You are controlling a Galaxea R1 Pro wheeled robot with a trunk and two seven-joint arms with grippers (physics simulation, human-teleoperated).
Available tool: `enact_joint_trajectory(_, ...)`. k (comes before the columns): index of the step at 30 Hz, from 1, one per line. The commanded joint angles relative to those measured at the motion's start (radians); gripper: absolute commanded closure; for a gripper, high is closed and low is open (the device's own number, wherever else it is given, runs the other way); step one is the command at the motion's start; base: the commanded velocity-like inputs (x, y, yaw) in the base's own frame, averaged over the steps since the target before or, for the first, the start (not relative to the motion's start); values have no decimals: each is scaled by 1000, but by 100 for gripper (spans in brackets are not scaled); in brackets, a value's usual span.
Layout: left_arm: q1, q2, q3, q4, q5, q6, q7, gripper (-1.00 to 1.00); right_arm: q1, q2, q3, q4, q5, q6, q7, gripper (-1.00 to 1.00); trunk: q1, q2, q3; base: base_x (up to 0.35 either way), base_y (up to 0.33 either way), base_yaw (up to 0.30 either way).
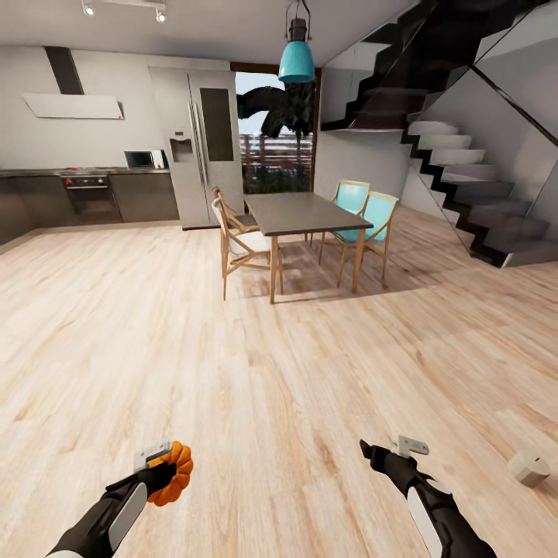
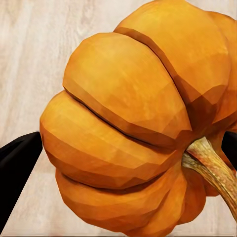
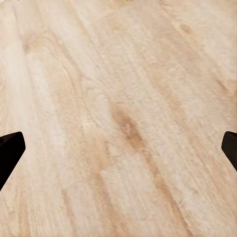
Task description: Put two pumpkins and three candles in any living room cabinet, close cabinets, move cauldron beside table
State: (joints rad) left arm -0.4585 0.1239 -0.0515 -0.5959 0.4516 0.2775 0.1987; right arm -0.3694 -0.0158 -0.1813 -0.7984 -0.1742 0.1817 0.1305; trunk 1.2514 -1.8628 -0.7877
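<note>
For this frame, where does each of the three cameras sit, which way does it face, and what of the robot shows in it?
Head view: on the robot's head, facing forward and down over the wood floor toward the dining table; both arms show, the left gripper and the right gripper, with a candle lying on the floor.
Left wrist view: near the left gripper, facing the pumpkin between its dark fingertips.
Right wrist view: near the right gripper, facing bare floor between spread fingertips.
Shared: the pumpkin and the floor.

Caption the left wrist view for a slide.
Ribbed orange pumpkin with a curved tan stem, held between the left gripper's black jaws above pale wood flooring.
</note>
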Motion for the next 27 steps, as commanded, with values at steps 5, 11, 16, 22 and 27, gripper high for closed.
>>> enact_joint_trajectory(5, 0, 0, -6, 44, -25, -30, 9, 100, 0, 0, -1, 16, -6, 4, 4, -100, -19, 35, 15, 0, 0, 0)
enact_joint_trajectory(11, 0, -1, -5, 95, -35, -78, 8, 100, 0, 0, -1, 50, -5, -67, 3, -100, -42, 77, 34, 0, 0, 0)
enact_joint_trajectory(16, 0, -2, -4, 100, -36, -83, 8, 100, 0, 1, -1, 58, -7, -93, 3, -100, -62, 112, 49, 0, 0, 0)
enact_joint_trajectory(22, 0, -1, -5, 100, -36, -86, 8, 100, 0, 1, 0, 91, -6, -101, 3, -100, -85, 154, 68, 0, 0, 0)
enact_joint_trajectory(27, 0, -1, -5, 100, -36, -86, 8, 100, 0, 1, 0, 97, -5, -102, 3, -100, -104, 189, 84, 0, 0, 0)
